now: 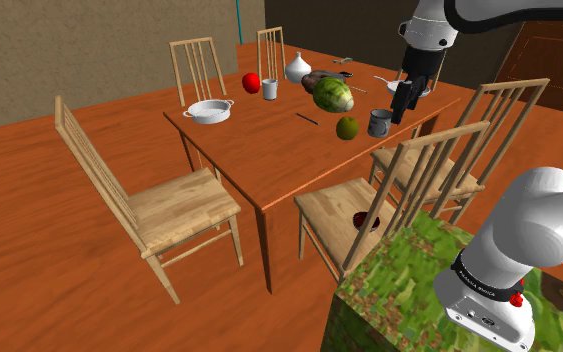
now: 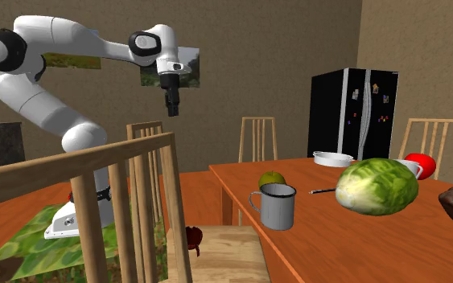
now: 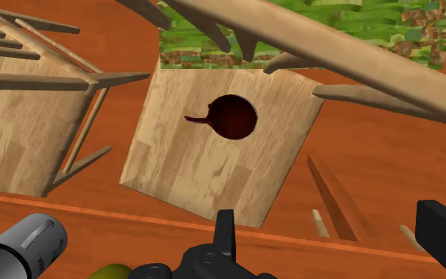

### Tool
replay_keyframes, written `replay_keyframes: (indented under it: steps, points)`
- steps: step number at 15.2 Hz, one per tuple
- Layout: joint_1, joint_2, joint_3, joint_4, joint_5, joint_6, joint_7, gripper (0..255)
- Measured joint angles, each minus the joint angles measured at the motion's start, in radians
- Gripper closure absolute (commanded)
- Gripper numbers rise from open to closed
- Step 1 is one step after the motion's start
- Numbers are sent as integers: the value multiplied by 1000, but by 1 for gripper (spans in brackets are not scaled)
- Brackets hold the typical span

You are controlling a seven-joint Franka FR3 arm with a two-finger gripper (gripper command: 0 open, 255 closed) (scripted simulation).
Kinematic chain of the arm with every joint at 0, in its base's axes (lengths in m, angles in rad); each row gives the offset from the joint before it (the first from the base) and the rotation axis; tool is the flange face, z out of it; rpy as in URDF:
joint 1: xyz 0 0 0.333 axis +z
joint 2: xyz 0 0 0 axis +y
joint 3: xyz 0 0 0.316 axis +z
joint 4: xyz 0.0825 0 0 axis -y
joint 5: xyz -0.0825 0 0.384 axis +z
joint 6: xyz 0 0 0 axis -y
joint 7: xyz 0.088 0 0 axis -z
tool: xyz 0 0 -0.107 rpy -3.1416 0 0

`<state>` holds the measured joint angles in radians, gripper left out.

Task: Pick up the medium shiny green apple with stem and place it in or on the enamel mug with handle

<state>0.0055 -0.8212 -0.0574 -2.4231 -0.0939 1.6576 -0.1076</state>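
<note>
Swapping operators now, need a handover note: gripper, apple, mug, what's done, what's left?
Gripper: open, empty, high above the table's edge by the chairs.
Apple: green, on the table beside the mug, not held.
Mug: upright on the table.
Done: nothing yet; apple not picked.
Left: go down to the apple, grasp, lift, put it in the mug.

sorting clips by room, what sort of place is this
Most likely a dining room or eat-in kitchen in a house: a long wooden table with wooden chairs around it, a mug and a white pot on the table, and a black refrigerator beyond it.
</note>
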Motion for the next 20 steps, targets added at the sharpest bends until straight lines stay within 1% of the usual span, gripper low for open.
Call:
replay_keyframes:
  steps: [2, 4, 8, 11, 16, 20]
  points:
    - [-2, 11, -7, 1, -4, 11, -6, 0]
    - [-8, 54, -28, 8, -13, 53, -22, 0]
    - [-24, 169, -96, 36, -38, 156, -78, 0]
    - [-29, 269, -140, 72, -42, 231, -115, 0]
    - [-32, 440, -212, 155, -26, 336, -185, 0]
    - [-35, 574, -267, 234, 11, 402, -254, 0]
